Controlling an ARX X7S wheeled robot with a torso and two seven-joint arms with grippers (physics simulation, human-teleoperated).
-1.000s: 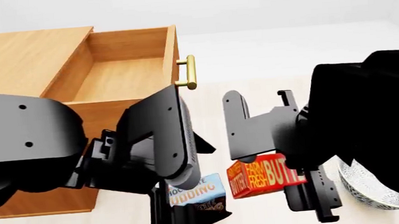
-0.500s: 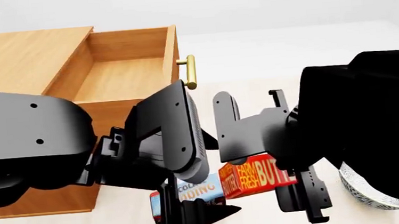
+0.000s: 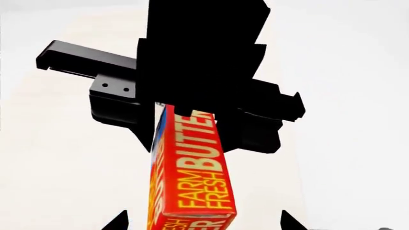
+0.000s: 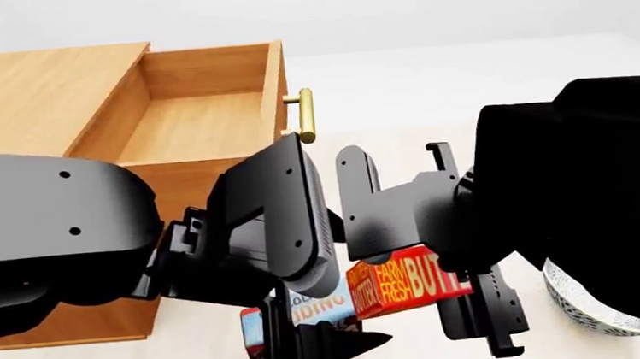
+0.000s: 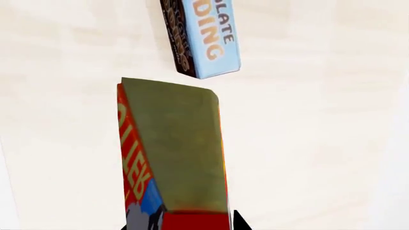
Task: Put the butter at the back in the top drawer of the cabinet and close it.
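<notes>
The butter [image 4: 410,282], an orange-red box lettered "FARM FRESH BUTTER", hangs above the pale surface with my right gripper [image 4: 418,266] shut on it. In the right wrist view the butter [image 5: 172,158] fills the jaws, its plain underside showing. The cabinet [image 4: 39,99] stands at the back left. Its top drawer [image 4: 195,121] is pulled open, bare wood inside, with the brass handle [image 4: 306,116] facing right. My left gripper [image 3: 203,225] is open, fingertips [image 3: 120,223] wide apart, looking at the butter [image 3: 191,172] and the black right gripper above it.
A "CHOCOLATE PUDDING" box [image 5: 203,38] lies on the surface just beyond the butter, and is half hidden behind my left arm [image 4: 266,226] in the head view. A white patterned bowl [image 4: 587,308] sits at the right, under my right arm.
My right gripper has carried the butter a little to the left and up. The left arm has shifted right and upward, covering more of the pudding box.
</notes>
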